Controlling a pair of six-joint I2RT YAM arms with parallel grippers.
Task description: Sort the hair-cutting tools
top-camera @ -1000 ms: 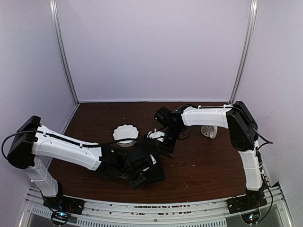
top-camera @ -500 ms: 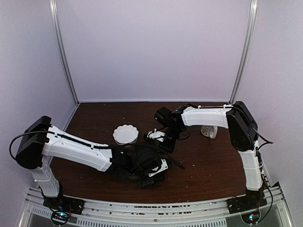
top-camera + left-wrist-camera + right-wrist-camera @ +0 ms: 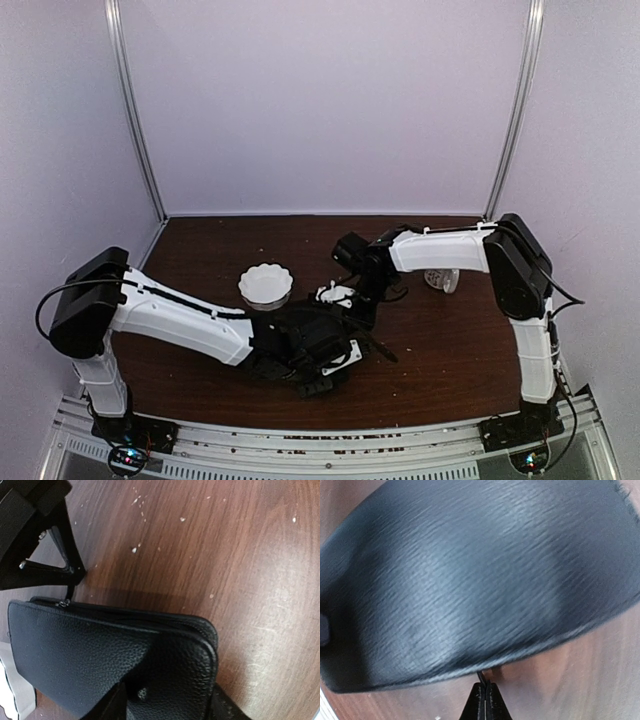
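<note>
A flat black case [image 3: 300, 331] lies at the table's middle, and no hair-cutting tools show in any view. My left gripper [image 3: 325, 365] sits over the case's near corner. In the left wrist view that corner [image 3: 165, 660] fills the gap between the left gripper's [image 3: 167, 706] two fingers, which stand apart; whether they press it I cannot tell. My right gripper [image 3: 369, 320] points down at the case's far edge. Its fingertips [image 3: 479, 696] are shut on the thin dark zipper pull [image 3: 481, 676] under the case's rim [image 3: 470, 580]. The left wrist view shows that gripper [image 3: 74, 571] above the zipper pull [image 3: 63, 603].
A white scalloped bowl [image 3: 265, 283] stands just behind and to the left of the case. A small pale object [image 3: 441, 278] sits at the right under the right forearm. Pale crumbs [image 3: 135, 550] dot the brown tabletop [image 3: 240, 555].
My left arm has reached further right along the case, and its fingers have drawn closer together. The right gripper has shifted slightly right and stays shut.
</note>
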